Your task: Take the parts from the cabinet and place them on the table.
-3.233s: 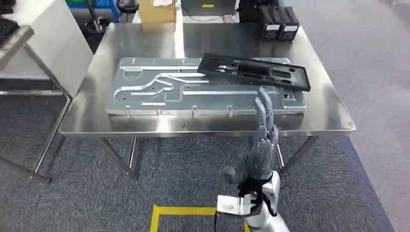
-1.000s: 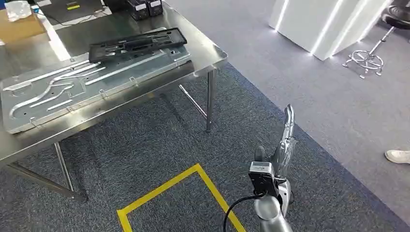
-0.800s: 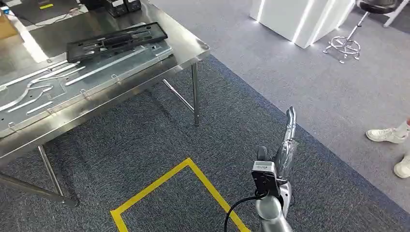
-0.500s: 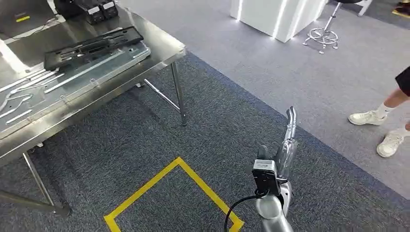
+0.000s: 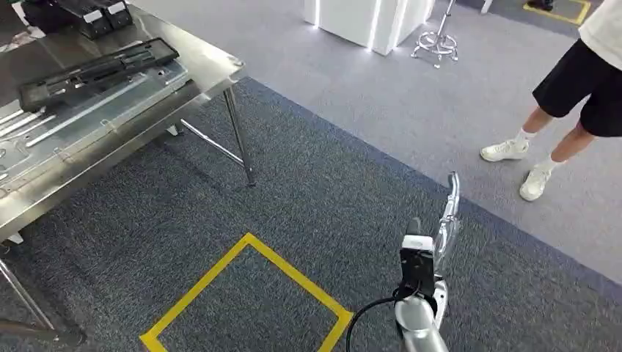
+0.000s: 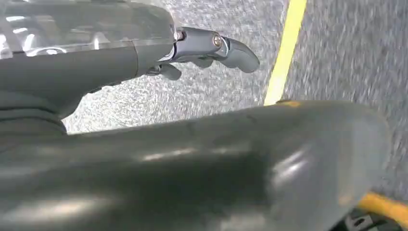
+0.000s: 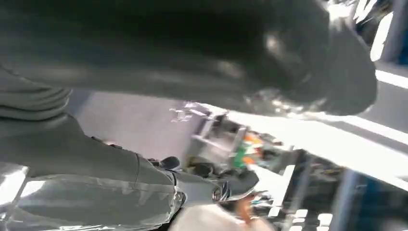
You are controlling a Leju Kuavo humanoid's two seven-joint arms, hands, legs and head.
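Between the earlier head views and this one the whole picture had swung: the camera turned with the robot, and the steel table (image 5: 213, 70) slid from the centre of the frame to the upper left. We read this as the robot turning away from the table, not as any movement of the parts. The black part (image 5: 95, 70) lay across the large grey stamped panel (image 5: 81, 110) on the tabletop, as it had before, so we judged that one delivery was complete and that a return walk toward the cabinet was under way; no cabinet was visible to us.

The right hand (image 5: 445, 216), at the lower right of the head view, was raised with its fingers extended and nothing in it; the right wrist view showed it (image 7: 211, 185) bare as well. The left hand (image 6: 211, 45) hung over the carpet beside a yellow floor marking (image 5: 249, 242), fingers loose and free of any load.

A person's legs (image 5: 557, 110) had entered at the upper right, standing on the lighter floor, well apart from the robot; we judged this worth watching on the walk.
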